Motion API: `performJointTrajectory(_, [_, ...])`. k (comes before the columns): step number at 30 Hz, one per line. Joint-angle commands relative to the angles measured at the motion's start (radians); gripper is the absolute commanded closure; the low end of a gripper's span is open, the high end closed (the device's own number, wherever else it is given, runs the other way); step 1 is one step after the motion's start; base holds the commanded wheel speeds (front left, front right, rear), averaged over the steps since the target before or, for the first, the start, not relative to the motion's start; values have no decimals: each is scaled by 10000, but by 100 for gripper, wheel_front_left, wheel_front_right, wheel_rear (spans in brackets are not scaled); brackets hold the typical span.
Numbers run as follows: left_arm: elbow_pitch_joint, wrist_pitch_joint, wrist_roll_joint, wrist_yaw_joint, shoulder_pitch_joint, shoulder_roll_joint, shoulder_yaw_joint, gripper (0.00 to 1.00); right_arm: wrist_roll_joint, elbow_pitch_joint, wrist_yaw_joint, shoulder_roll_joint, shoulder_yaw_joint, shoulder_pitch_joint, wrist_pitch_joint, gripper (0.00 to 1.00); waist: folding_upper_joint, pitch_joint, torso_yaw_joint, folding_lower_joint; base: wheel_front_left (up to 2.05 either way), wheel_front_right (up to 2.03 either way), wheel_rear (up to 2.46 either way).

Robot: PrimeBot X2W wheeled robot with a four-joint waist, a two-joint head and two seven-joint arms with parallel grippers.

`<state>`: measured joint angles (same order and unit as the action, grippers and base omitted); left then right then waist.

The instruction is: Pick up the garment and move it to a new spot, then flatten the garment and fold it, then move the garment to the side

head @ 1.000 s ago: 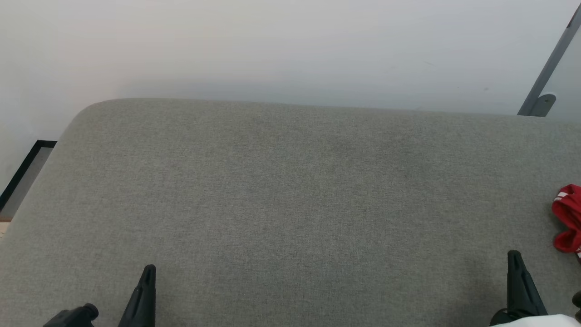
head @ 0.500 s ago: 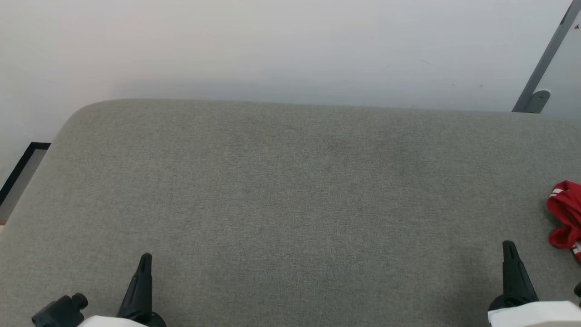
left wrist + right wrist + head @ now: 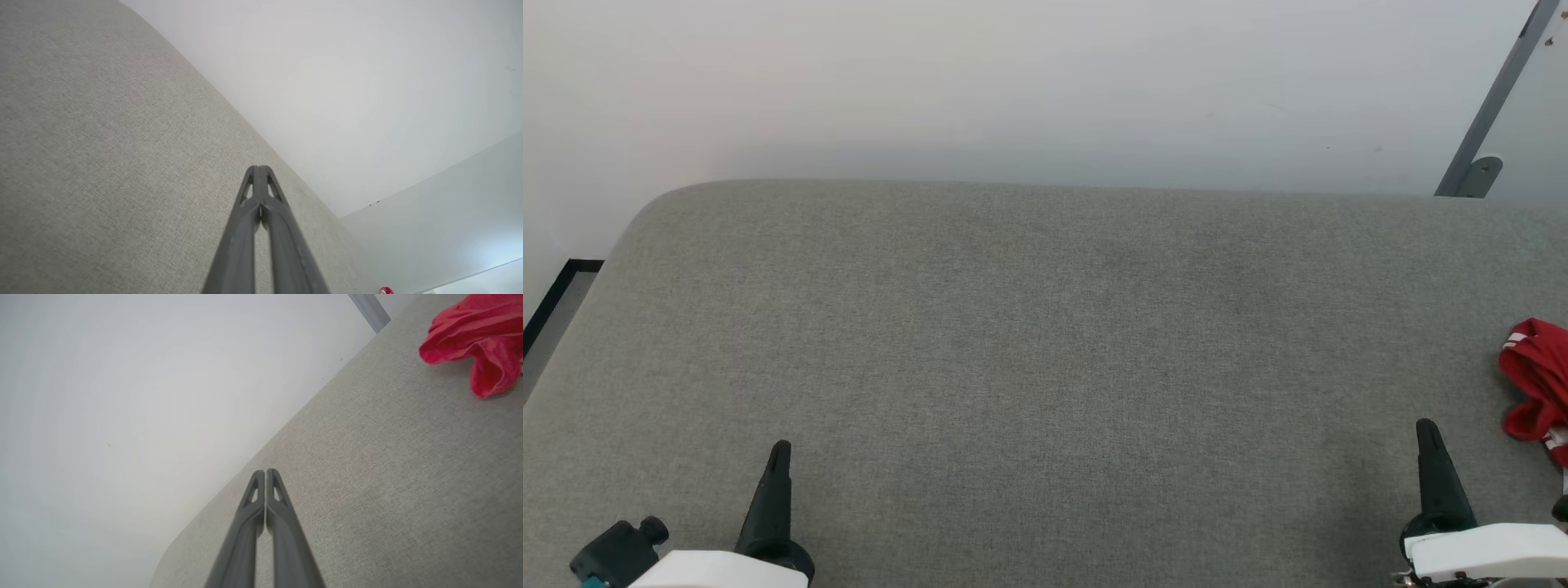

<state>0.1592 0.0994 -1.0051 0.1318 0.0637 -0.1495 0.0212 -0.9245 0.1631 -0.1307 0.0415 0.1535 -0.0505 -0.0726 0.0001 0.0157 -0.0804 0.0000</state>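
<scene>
The garment (image 3: 1538, 384) is a bunched red heap with a bit of white-striped trim, lying at the far right edge of the grey cushioned surface (image 3: 1045, 327); most of it is cut off by the frame. In the right wrist view the garment (image 3: 478, 339) shows as crumpled red cloth at the upper right. My right gripper (image 3: 1426, 429) is shut and empty, a short way left of and nearer than the garment. The right gripper (image 3: 265, 472) has its fingertips pressed together. My left gripper (image 3: 780, 449) is shut and empty at the lower left, with the left gripper (image 3: 258, 168) tips touching.
A pale wall (image 3: 1045, 82) rises just behind the surface's far edge. A grey metal post with a bracket (image 3: 1474, 171) stands at the back right. The surface's rounded left corner drops off to a dark-framed floor strip (image 3: 556, 302).
The whole view has shifted, so the camera moved. Both grippers and their white forearms show further up the picture, and more of the garment shows at the right edge. The jaws stayed shut.
</scene>
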Motion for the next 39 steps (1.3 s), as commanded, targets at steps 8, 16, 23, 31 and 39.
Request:
performJointTrajectory(8, [57,-288,-1022,-8,-443,74,-214,100,-1074,39,-1,72,-76,393,302,100,-1,-19,82,0,0,0,0])
performJointTrajectory(16, [168,-516,-1771,-10,-637,176,-334,100,-1915,149,-1,78,-121,574,530,100,-1,-38,161,0,0,0,0])
performJointTrajectory(23, [262,-709,-2393,-11,-788,261,-438,100,-2598,236,-1,81,-159,733,720,100,-1,-54,230,0,0,0,0])
performJointTrajectory(31, [361,-914,-3056,-13,-957,354,-553,100,-3327,338,-1,86,-200,903,918,100,-1,-73,309,0,0,0,0])
performJointTrajectory(39, [449,-1108,-3672,-14,-1134,433,-660,100,-4012,435,-1,90,-241,1053,1111,100,-1,-91,389,0,0,0,0])
